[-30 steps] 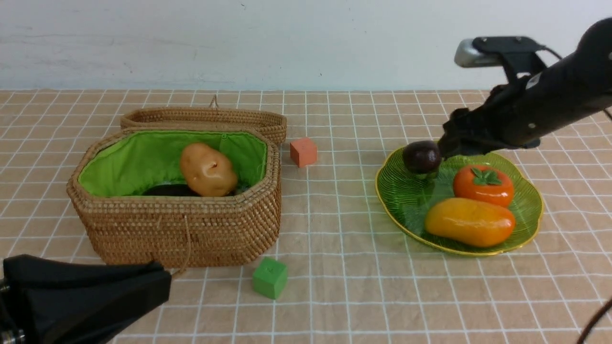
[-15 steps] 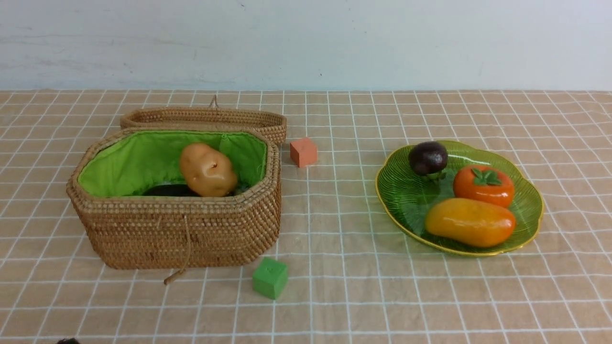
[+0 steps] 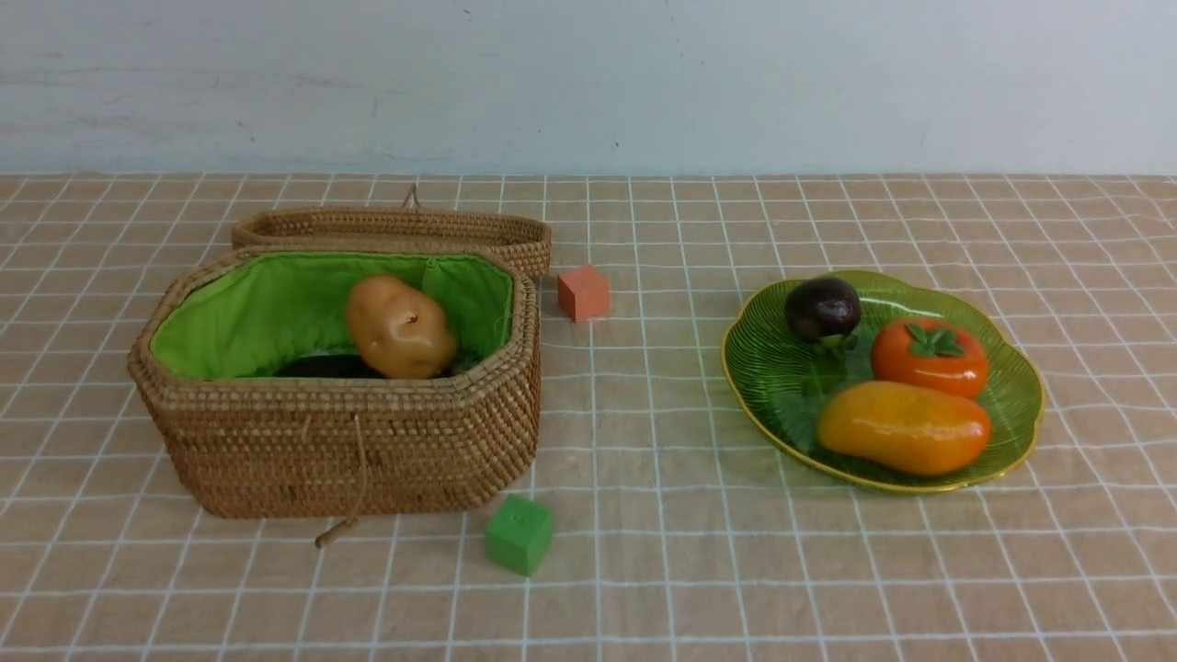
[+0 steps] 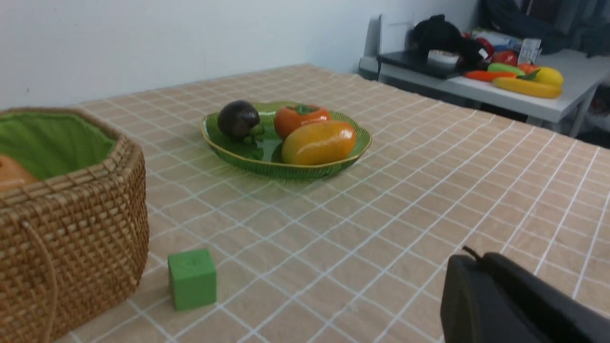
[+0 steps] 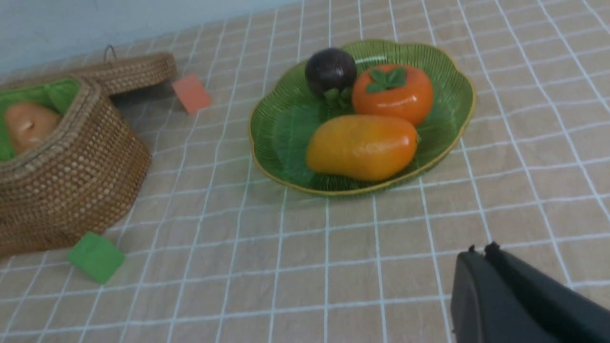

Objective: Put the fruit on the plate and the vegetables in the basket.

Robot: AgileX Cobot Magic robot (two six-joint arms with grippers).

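Three fruit (image 3: pixel 906 428) on plate (image 3: pixel 1016 405); one potato (image 3: pixel 399 326) in basket (image 3: pixel 349 450); two cubes (image 3: pixel 519 534); both grippers (image 5: pixel 481 252) closed, empty

A tan checked cloth covers the surface (image 3: pixel 662 570). Directly on it sit the wicker basket (image 3: pixel 340 450) at left, the green plate (image 3: pixel 791 386) at right, an orange cube (image 3: pixel 583 292) between them, and a green cube (image 3: pixel 519 534) just before the basket.

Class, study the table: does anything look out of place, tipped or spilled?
Nothing is spilled or damaged. Only two cubes sit loose on the cloth: an orange cube beside the basket lid and a green cube before it.
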